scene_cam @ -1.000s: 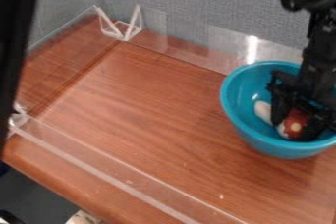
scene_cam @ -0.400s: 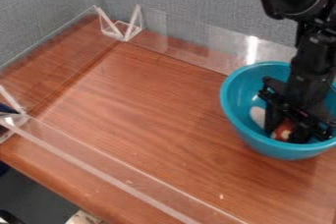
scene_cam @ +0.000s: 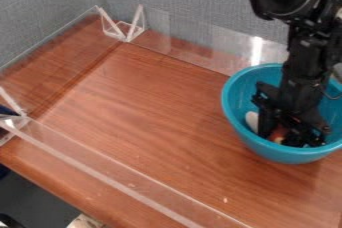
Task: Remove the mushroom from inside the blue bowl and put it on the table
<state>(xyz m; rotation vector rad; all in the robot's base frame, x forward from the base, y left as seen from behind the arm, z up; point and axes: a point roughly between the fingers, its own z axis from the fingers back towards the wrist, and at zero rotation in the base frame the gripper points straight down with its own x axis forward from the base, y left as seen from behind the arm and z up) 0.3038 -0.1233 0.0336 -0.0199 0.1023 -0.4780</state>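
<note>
The teal-blue bowl [scene_cam: 234,90] sits at the right side of the wood-grain table [scene_cam: 134,102]. My black gripper [scene_cam: 281,132] points down inside the bowl, close to its floor. Its fingers are shut on the mushroom [scene_cam: 255,121]. The cream stem sticks out to the left of the fingers, and a bit of the reddish cap shows between them. The mushroom is still within the bowl, below the rim. The arm hides the far side of the bowl.
Clear acrylic walls run along the back edge [scene_cam: 187,44] and front edge [scene_cam: 107,167] of the table, with a folded acrylic corner piece [scene_cam: 120,24] at the back left. Bare wood lies to the left of the bowl.
The jaws closed on the mushroom. The gripper then shifted left across the bowl, carrying the mushroom with it.
</note>
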